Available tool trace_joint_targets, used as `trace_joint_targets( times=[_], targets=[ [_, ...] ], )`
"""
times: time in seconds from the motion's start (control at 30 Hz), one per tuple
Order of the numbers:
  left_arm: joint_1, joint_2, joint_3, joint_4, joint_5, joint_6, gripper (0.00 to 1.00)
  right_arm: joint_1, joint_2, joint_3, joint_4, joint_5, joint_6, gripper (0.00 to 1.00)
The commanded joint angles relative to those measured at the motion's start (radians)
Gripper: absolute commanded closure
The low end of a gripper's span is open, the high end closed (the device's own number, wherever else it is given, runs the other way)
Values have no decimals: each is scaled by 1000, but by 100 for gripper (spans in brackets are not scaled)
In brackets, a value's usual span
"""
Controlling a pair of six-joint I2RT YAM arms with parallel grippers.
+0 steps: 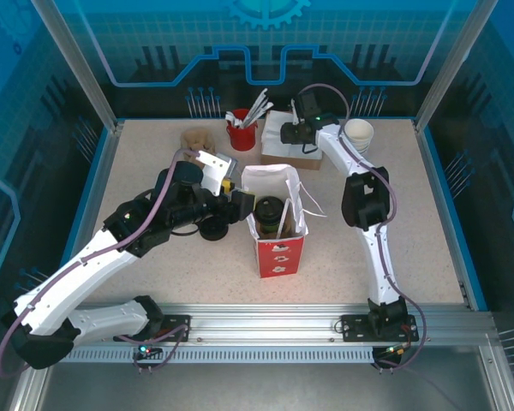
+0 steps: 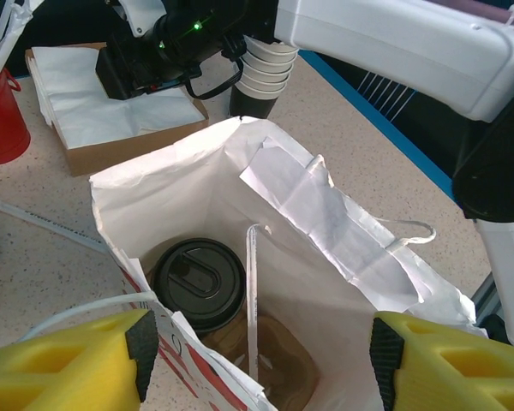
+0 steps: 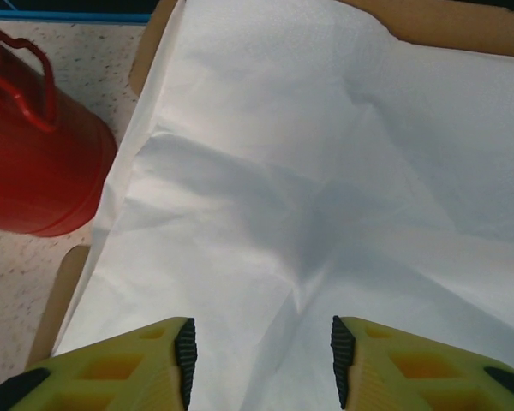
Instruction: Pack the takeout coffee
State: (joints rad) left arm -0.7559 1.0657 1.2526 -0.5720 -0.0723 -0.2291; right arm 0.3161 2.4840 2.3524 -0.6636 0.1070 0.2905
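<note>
Left gripper [image 2: 263, 349]: yellow fingers spread, empty, bottom of frame, at the bag mouth. Takeout coffee [image 2: 200, 282]: round glossy black lid, upright inside the white paper bag [image 2: 167, 184], lower left. Right gripper [image 3: 261, 360]: fingers apart, holding nothing, over creased white napkins [image 3: 325, 171] in what seems a cardboard tray [image 3: 64, 291]; red bucket [image 3: 34, 163] upper left.

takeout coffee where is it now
The takeout coffee sits inside the open paper bag at mid-table, in its left half in the left wrist view, just right of the left pincer.
</note>
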Motion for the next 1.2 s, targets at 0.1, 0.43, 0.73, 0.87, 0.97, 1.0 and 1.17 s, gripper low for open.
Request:
trace_joint_targets(
  times=[0.1, 0.43, 0.73, 0.87, 0.97, 1.0, 1.17],
  targets=[
    [-6, -3, 8, -31, -30, 17, 32, 12, 107, 153, -73, 57, -34, 47],
    [-6, 15, 17, -54, -40, 8, 32, 1, 192, 258, -55, 92, -68, 36],
    [-5, 36, 25, -66, -46, 8, 32, -8, 258, 311, -28, 82, -86, 32],
    [-5, 43, 23, -62, -44, 4, 32, -15, 280, 322, -19, 86, -89, 33],
    [-6, 48, 24, -63, -43, 2, 32, -23, 289, 326, -22, 80, -85, 34],
    [-6, 48, 24, -63, -43, 2, 32, -24, 292, 327, -22, 81, -85, 35],
    [-6, 58, 26, -63, -41, -1, 32, -30, 296, 327, -25, 66, -84, 48]
  ],
)
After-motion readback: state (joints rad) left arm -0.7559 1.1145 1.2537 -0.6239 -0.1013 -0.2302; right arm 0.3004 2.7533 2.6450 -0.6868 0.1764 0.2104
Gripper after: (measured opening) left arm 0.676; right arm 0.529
